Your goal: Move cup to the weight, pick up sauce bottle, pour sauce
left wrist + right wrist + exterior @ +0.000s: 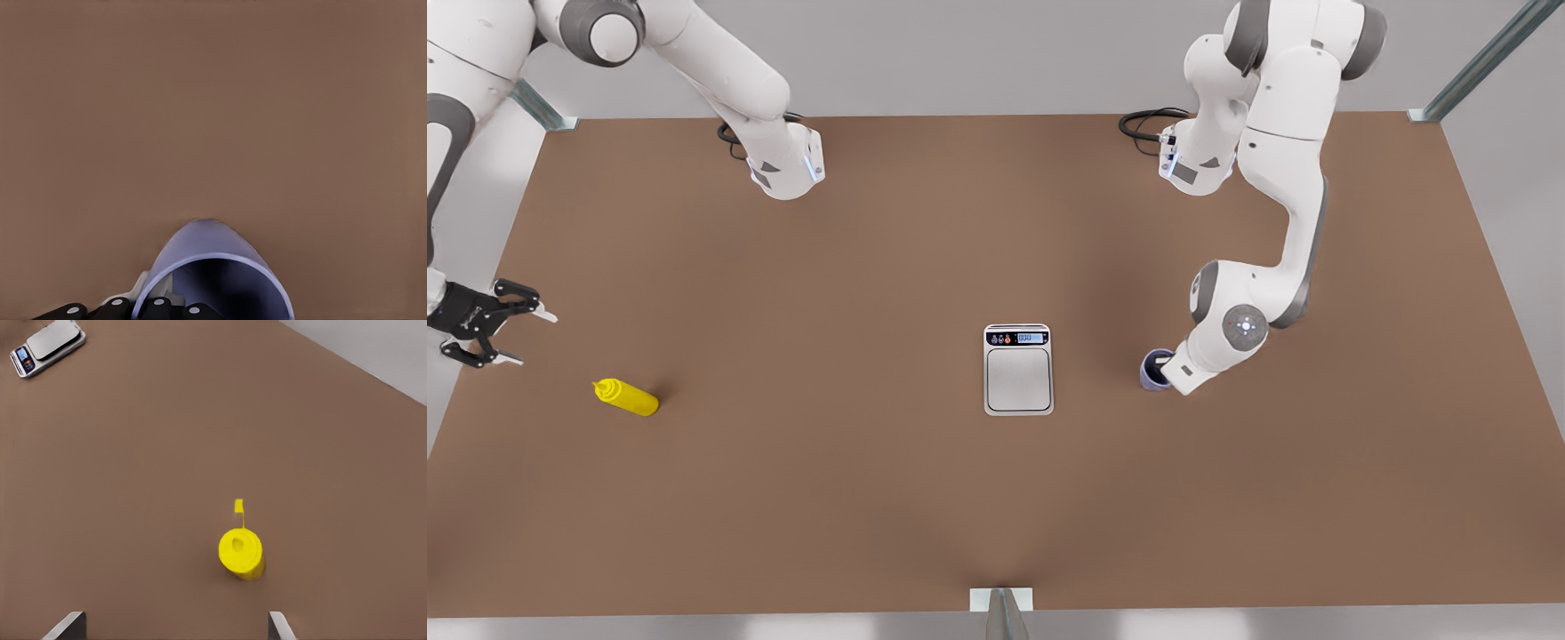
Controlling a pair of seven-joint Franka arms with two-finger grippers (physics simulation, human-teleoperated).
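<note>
Left gripper (133, 310) at lavender cup (1154, 369), apparently gripping its rim, beside scale (1018, 370). Right gripper (503, 333) wide open, empty, near yellow bottle (627, 396) on brown desk (827, 498).

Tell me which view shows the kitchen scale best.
The front view: the kitchen scale sits mid-table, seen from above, plate and lit display both visible. The right wrist view catches it far off in a corner.

The brown worktop (827, 498) lies bare between the sauce bottle (628, 397) and the weight (1018, 369). The cup (1154, 370) stands near the weight's other side.
</note>
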